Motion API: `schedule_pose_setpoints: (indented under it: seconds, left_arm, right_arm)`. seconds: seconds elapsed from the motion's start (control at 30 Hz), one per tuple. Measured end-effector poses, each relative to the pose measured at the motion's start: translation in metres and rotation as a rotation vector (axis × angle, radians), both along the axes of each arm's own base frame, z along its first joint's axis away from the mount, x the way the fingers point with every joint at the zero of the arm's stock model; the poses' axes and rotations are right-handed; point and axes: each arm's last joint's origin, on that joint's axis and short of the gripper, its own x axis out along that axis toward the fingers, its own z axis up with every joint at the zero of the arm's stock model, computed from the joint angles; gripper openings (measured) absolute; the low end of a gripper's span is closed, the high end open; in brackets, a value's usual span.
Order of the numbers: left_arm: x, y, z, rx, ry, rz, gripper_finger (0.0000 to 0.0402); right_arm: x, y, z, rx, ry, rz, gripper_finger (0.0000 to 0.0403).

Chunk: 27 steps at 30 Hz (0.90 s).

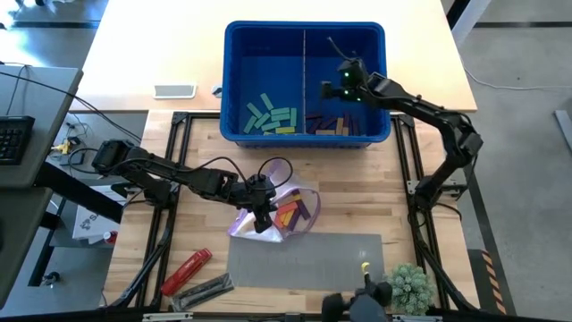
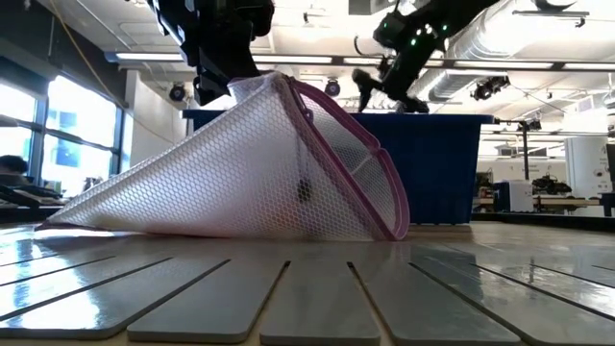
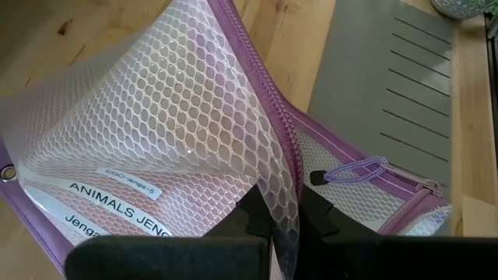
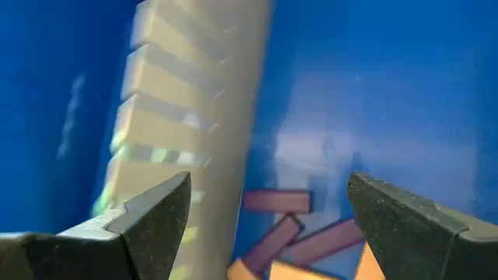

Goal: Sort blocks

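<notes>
Purple, tan blocks (image 4: 289,233) look blurred below the wide-open, empty right pincer (image 4: 268,225).

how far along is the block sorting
Partly done: teal and lime blocks fill the blue bin's left compartment, purple and tan blocks its right. The left pincer pinches the pink mesh pouch, with blocks left inside. The open right pincer hangs over the bin.
</notes>
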Motion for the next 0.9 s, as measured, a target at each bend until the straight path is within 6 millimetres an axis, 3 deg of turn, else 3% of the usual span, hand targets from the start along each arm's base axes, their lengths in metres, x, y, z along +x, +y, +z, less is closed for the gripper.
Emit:
schedule_pose_setpoints:
  seconds: [0.2, 0.57, 0.9]
  left_arm:
    - [0.000, 0.001, 0.000, -0.002, -0.001, 0.005, 0.0000]
    - [0.000, 0.001, 0.000, -0.030, -0.001, 0.029, 0.0000]
    - [0.000, 0.001, 0.000, -0.036, -0.001, 0.035, 0.0000]
  right_arm:
    - [0.010, -0.015, -0.026, 0.075, -0.076, -0.252, 0.0330]
    - [0.013, -0.035, -0.075, 0.155, 0.080, -0.319, 0.0330]
    - [0.007, -0.044, -0.087, 0.207, 0.107, -0.313, 0.0330]
